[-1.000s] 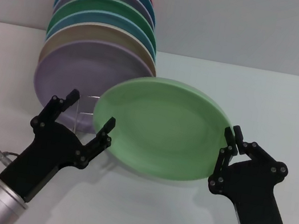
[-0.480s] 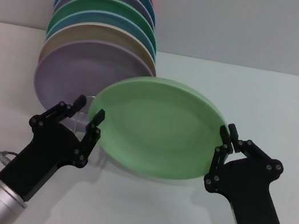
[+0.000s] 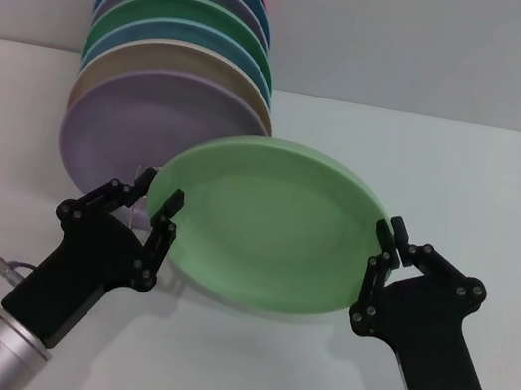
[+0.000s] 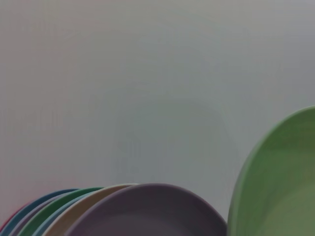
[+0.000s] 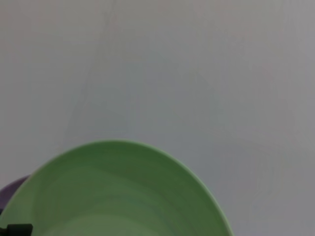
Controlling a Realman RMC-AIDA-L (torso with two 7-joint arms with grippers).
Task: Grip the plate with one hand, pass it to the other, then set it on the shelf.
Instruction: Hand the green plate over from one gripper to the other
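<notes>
The plate (image 3: 265, 224) hangs above the table (image 3: 502, 197), tilted, just in front of the lavender plate (image 3: 120, 135) that fronts the row of plates. The right end effector (image 3: 385, 245) is clamped on its right rim; the left end effector (image 3: 159, 199) is still closing its fingers on the left rim. This looks like the handover. Next, I judge, the right must let go only once the left grip is firm. The shelf's wire (image 3: 140, 219) barely shows behind the left fingers.
</notes>
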